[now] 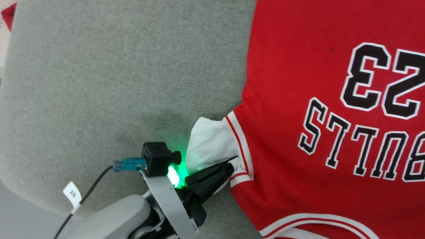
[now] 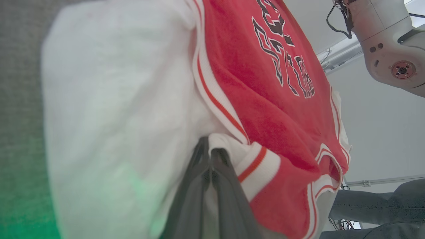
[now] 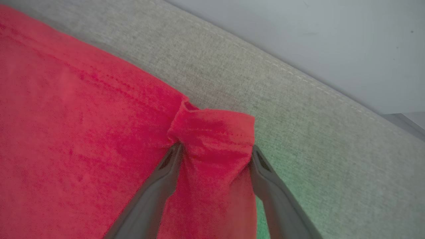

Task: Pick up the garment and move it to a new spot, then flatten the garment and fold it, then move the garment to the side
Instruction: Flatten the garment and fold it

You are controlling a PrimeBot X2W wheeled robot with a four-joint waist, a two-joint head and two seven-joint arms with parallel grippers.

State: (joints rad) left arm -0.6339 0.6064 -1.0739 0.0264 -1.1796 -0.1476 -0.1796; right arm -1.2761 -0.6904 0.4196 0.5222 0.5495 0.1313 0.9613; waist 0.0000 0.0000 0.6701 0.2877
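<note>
My left gripper is pinched shut on the ribbed white-and-red sleeve hem of the red jersey. A soft white panel is bunched to its left. My right gripper is spread wide, with a red fold between its fingers. Beyond both, open grey woven cushion runs to a stitched edge.

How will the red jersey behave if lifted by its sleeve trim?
Probably floppy: the jersey bunches where the left gripper pinches its striped trim, so the rest would likely drape and trail. It looks thin and light; such an edge pinch may slip.
</note>
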